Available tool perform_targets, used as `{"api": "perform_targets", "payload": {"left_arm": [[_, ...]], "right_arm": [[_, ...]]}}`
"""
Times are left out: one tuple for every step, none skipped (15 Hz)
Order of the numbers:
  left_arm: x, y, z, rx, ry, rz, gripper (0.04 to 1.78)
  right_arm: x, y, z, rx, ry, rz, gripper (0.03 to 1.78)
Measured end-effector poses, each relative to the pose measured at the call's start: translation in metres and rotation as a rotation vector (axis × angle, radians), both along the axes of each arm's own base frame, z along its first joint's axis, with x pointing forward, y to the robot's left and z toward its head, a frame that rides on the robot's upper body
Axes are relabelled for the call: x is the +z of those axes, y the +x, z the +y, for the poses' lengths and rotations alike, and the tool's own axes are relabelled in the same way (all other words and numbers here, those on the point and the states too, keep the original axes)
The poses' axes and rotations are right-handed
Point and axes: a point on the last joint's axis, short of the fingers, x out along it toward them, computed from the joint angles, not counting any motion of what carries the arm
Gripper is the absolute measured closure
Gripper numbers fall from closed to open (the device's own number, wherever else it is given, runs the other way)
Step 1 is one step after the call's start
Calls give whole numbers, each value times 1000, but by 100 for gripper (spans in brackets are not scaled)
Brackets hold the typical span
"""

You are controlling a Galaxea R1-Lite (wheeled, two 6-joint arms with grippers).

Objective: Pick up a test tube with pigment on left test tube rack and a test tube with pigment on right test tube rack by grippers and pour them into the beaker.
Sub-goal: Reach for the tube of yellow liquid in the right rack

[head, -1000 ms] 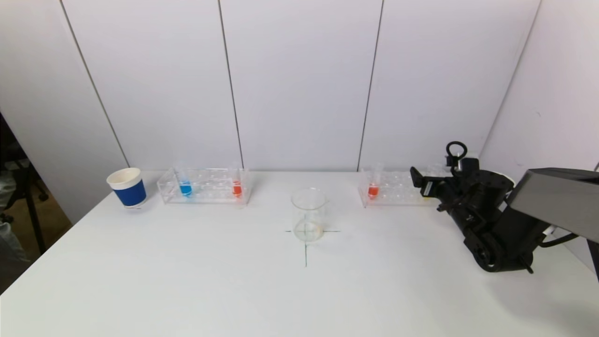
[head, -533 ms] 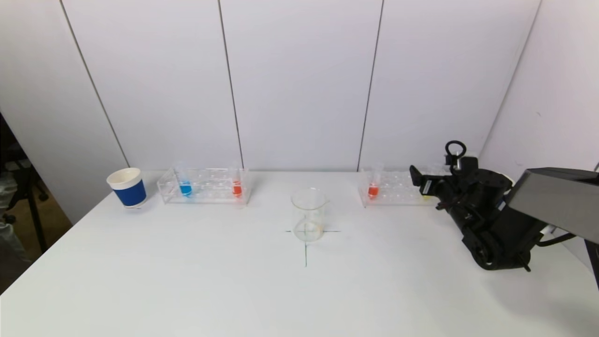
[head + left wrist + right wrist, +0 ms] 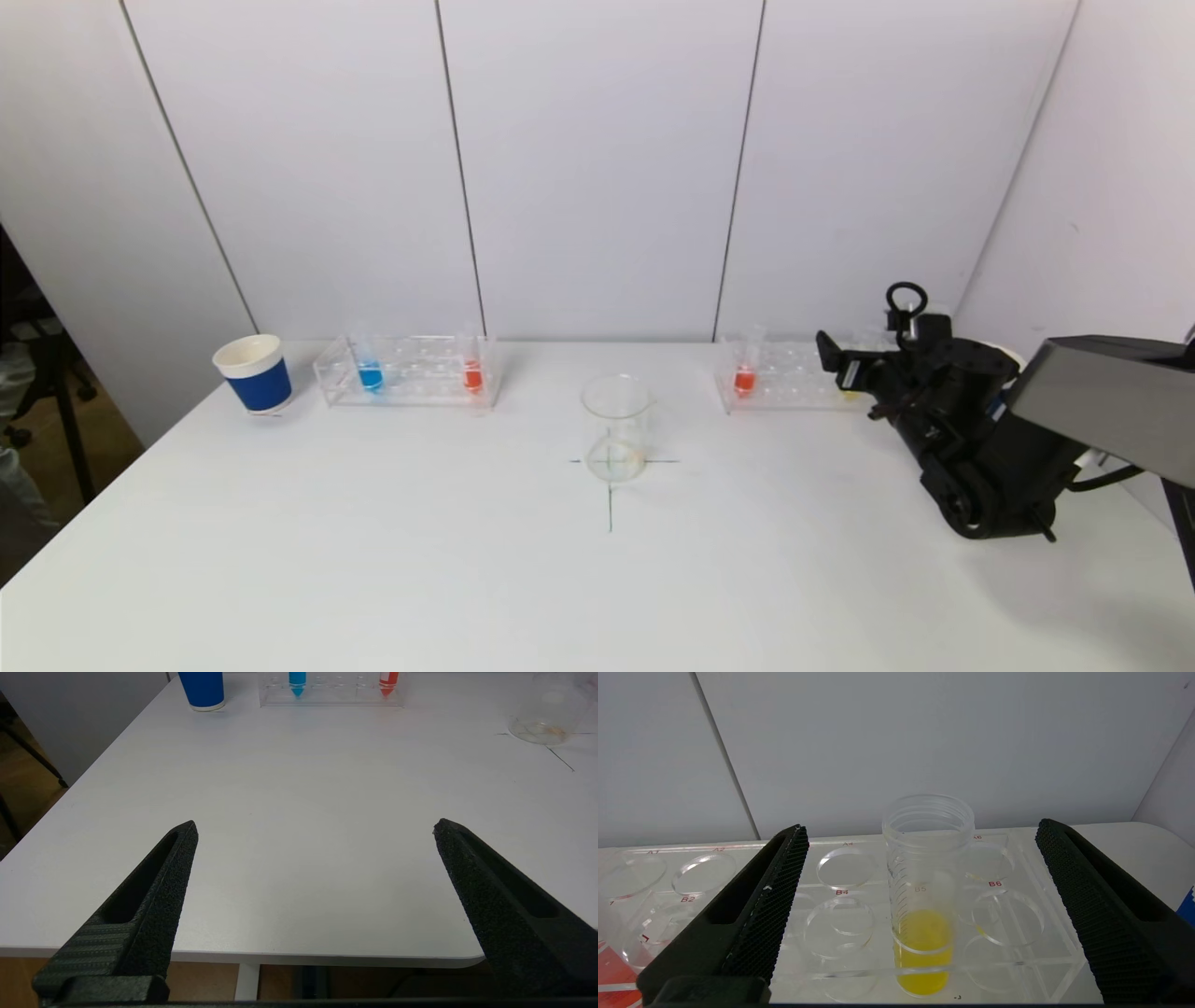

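Right gripper is still at the right rack, fingers wide, straddling without touching the upright, open-mouthed yellow-pigment test tube; left gripper likewise wide.

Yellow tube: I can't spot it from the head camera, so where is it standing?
The yellow tube stands upright in the right rack, between the open fingers of the right hand, toward that rack's right end.
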Motion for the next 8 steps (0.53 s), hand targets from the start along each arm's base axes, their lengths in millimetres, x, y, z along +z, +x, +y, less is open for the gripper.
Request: {"api": "perform_targets", "payload": {"left_arm": [[0,0,0,0,0,0,6],[0,0,0,0,0,0,6],[0,0,0,0,0,0,6],[0,0,0,0,0,0,6],[0,0,0,0,0,0,6],[0,0,0,0,0,0,6],[0,0,0,0,0,0,6],[0,0,0,0,0,0,6]], "right_arm": [[-1,0,0,-1,0,0,4],[-1,1,0,-1,0,0,4],[-1,1,0,-2,0,1,4],[-2,1,-1,-3,0,1,4],[-2,1,-1,-3,0,1,4],[-2,1,-1,-3,0,2,4],[-2,1,-1,-3,-1,2,4],[-3,1,-1,-2,-1,3,4]]}}
